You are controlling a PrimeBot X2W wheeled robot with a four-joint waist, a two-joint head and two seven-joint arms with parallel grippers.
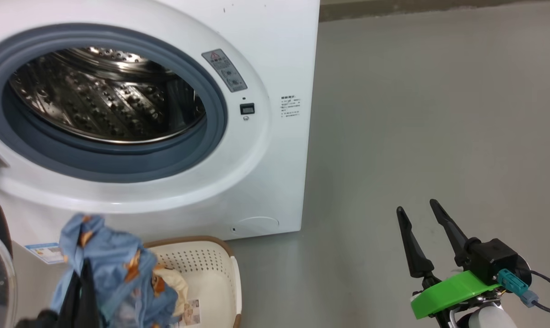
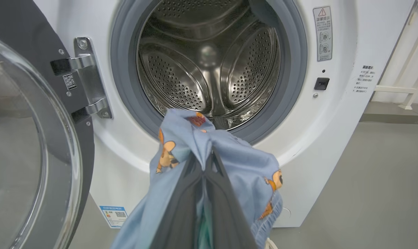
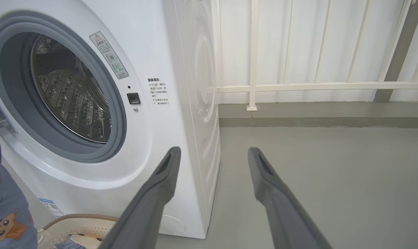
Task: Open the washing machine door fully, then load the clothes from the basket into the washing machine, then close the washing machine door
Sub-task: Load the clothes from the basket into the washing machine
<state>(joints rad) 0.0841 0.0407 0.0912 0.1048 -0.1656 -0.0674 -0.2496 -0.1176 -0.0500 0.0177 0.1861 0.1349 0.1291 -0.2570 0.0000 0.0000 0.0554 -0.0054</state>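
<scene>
The washing machine (image 1: 257,45) stands with its steel drum (image 2: 209,62) exposed. The washing machine door (image 2: 29,138) is swung wide to the left on its metal hinge (image 2: 88,76). My left gripper (image 2: 209,154) is shut on light blue clothes (image 2: 243,162) printed with orange bears, lifted just below the drum's grey gasket. In the head view these clothes (image 1: 111,264) hang over the basket (image 1: 220,264), draped around my left gripper (image 1: 86,271). A cream piece (image 1: 177,282) lies in the basket. My right gripper (image 1: 417,206) hovers open over the floor to the machine's right, holding nothing.
Bare grey floor (image 1: 416,114) stretches to the right of the machine. A white railing (image 3: 299,86) and a low kerb run behind it. The basket (image 3: 81,219) sits on the floor against the machine's front, below the opening.
</scene>
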